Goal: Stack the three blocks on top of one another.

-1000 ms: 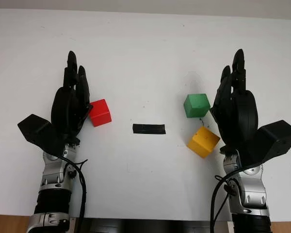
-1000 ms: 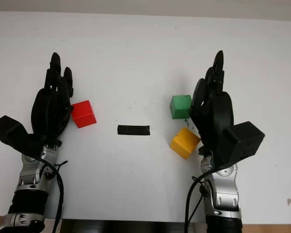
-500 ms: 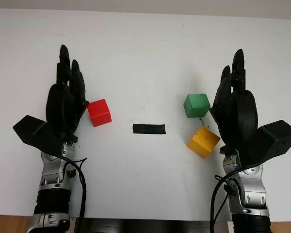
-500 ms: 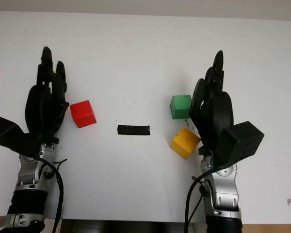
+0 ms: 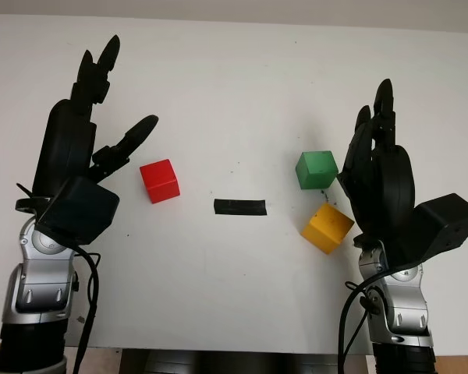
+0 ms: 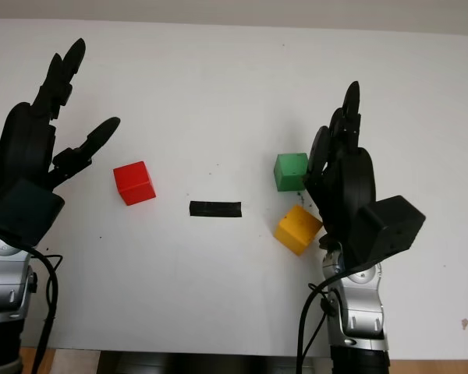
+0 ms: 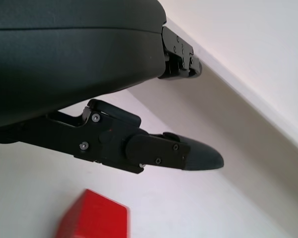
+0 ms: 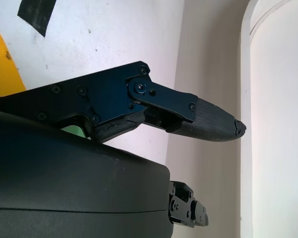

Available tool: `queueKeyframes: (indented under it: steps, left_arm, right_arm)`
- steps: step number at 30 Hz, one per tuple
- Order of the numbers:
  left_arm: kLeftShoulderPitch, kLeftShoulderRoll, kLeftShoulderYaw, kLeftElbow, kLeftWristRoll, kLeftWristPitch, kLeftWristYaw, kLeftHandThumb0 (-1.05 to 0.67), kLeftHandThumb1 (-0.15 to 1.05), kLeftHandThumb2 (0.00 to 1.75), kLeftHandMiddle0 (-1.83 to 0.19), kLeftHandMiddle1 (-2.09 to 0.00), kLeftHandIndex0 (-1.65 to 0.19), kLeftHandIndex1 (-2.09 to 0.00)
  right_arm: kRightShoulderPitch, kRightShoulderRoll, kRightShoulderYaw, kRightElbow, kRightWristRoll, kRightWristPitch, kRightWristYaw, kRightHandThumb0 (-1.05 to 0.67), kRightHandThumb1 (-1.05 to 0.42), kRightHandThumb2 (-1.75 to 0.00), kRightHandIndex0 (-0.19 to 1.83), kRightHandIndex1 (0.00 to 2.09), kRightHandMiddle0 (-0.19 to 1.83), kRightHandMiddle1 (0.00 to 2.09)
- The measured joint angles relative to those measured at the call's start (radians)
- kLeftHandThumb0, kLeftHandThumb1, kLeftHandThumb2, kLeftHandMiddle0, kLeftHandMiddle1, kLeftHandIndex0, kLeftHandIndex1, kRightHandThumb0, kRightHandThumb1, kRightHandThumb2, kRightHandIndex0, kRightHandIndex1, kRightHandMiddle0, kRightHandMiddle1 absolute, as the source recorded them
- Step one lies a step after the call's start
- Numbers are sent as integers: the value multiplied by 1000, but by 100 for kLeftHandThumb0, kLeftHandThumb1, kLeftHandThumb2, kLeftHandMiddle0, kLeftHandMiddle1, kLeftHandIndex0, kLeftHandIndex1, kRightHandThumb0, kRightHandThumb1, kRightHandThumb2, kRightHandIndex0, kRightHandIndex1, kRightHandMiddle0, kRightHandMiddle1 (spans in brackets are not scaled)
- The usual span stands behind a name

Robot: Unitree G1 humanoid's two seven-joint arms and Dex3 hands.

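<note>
You have three blocks on the white table (image 5: 234, 78), one of each colour, none stacked on another, and two hands, both empty. On the left, your left hand (image 5: 82, 148) is raised over the table with its palm turned toward the middle; two fingers (image 5: 93, 66) point up and away toward the far side, while the thumb (image 5: 132, 136) angles out to the right toward the red block (image 5: 158, 181). The hand is open and touches nothing. In the left wrist view that thumb (image 7: 154, 151) reaches across above the red block (image 7: 94, 220), with a clear gap between them. The red block sits flat on the table just to the right of the hand, on the left half of the table. Near the middle you have one short strip of black tape (image 5: 239, 207) stuck to the surface, right of the red block and left of the other two. Further right, the green block (image 5: 317, 169) stands farther from you and the yellow block (image 5: 327, 227) nearer, turned so a corner faces you; the two sit close together but apart. Your right hand (image 5: 382, 183) is just beside both, on their right, fingers pointing to the far side, open and gripping nothing. In the right wrist view, part of the yellow block (image 8: 2, 64) and the tape (image 8: 37, 12) appear beyond the thumb.
</note>
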Motion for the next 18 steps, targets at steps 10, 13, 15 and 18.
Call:
queueKeyframes:
  steps: [10, 13, 15, 18]
  left_arm:
    - [22, 109, -52, -67, 178, 88, -89, -92, 105, 8, 1, -4, -28, -4]
    - [27, 126, -69, -85, 215, 120, -124, -93, 105, 10, 2, -4, -26, -4]
    - [30, 129, -76, -88, 226, 121, -127, -94, 105, 10, 4, -4, -26, -4]
    - [34, 138, -83, -93, 241, 126, -150, -96, 105, 10, 5, -4, -27, -5]
  right_arm:
    - [7, 3, -1, -30, -1, 10, -3, -72, -105, -72, -19, 0, -19, 0]
    - [13, 3, -1, -32, -3, 15, -2, -72, -105, -72, -19, 0, -19, 0]
    - [14, 3, -1, -33, -5, 16, -3, -73, -105, -71, -19, 0, -19, 0]
    - [14, 3, -1, -33, -5, 19, -3, -73, -105, -71, -19, 0, -19, 0]
